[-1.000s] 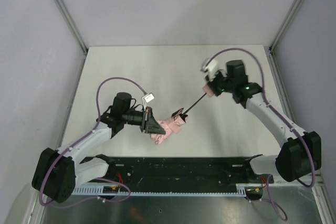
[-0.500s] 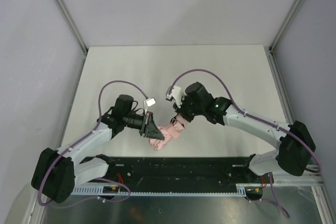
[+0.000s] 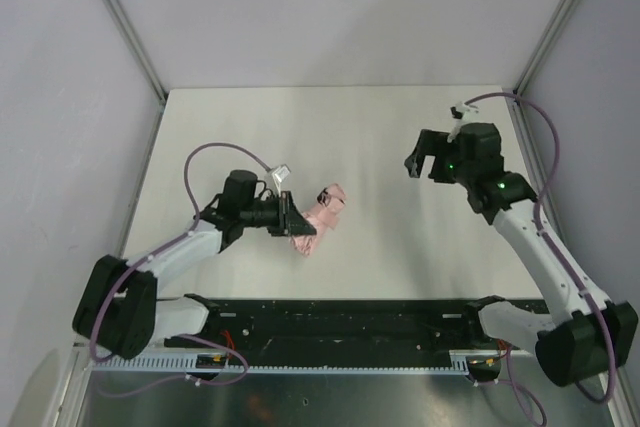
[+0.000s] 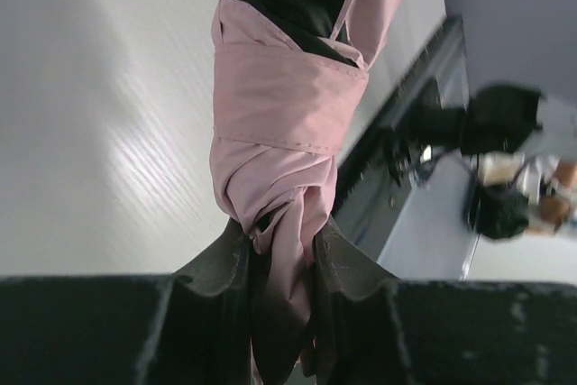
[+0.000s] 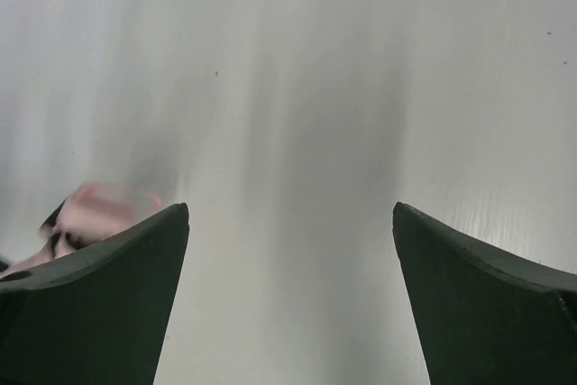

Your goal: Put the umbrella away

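Where the left tool meets the umbrella, its two fingers are pressed onto the near end of the folded pale pink bundle, pinching the fabric between them. In the left wrist view the umbrella runs straight ahead from the fingertips, wrapped by a pink band, with dark parts showing at its far end. The bundle lies over the white bench; whether it rests on the surface cannot be told. Farther right, well apart from the umbrella, the right tool has its fingers spread wide and holds nothing. In its wrist view only bare bench shows between them, with the umbrella a blurred pink patch behind the left-hand finger.
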